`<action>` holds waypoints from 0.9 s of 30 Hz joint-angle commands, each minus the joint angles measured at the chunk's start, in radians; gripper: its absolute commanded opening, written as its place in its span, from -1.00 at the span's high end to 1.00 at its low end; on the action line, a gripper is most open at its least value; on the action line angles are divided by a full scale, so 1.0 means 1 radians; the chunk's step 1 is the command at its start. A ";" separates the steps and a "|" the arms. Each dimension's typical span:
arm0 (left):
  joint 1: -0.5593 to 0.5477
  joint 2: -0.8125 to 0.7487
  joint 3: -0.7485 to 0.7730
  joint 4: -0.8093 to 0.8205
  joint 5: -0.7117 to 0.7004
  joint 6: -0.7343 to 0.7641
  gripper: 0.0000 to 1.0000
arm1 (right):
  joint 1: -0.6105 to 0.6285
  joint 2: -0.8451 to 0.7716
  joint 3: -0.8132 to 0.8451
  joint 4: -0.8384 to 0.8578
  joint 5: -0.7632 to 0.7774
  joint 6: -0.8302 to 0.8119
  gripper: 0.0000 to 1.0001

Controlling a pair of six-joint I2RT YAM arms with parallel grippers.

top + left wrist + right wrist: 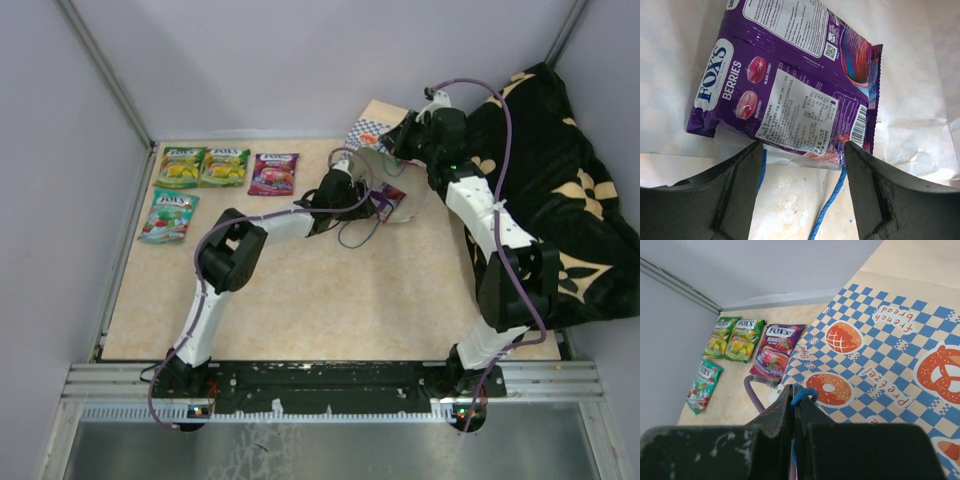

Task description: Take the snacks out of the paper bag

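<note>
Done so far: four packs lie out on the desk (300,290), toward 10 o'clock in the top view. There are two green-yellow packs (180,167) side by side, a purple pack (274,173) just to their 3 o'clock, and a teal pack (168,215) at 7 o'clock of the pair.
Left to do: at least one berry pack (785,90) is not out yet. It rests on the white inner paper at the bag's mouth. It is a single purple pack (790,25), back side up. I cannot see deeper inside.
Progress, my judgement: well past halfway.
Paper bag (880,365): lies on its side toward 1 o'clock on the desk, mouth facing my left arm.
Left end effector (802,147): spread wide, one finger on either side of the berry pack's near edge, gripping nothing.
Right end effector (794,390): pinched tight on the bag's blue cord handle (805,392), holding the bag in place.
Writing on the berry pack: "FOX'S", "BERRIES", "BLACK CHERRY". It also carries a white sticker with a barcode, its print too small to read.
Writing on the bag: "french bread", "pretzel" and "Bagel" among checks and bakery prints.
Packs on the desk: "FOX'S" on each, and "BERRIES" on the purple one.
</note>
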 commanded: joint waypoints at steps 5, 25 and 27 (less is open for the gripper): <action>0.002 0.101 0.094 -0.035 -0.031 -0.022 -0.36 | -0.012 -0.004 0.006 0.069 -0.010 0.004 1.00; 0.100 0.058 0.073 0.102 -0.074 -0.118 0.78 | -0.019 -0.012 -0.008 0.076 -0.022 -0.015 1.00; 0.104 0.022 0.042 0.122 -0.072 -0.106 1.00 | -0.023 -0.007 -0.009 0.083 -0.021 -0.011 1.00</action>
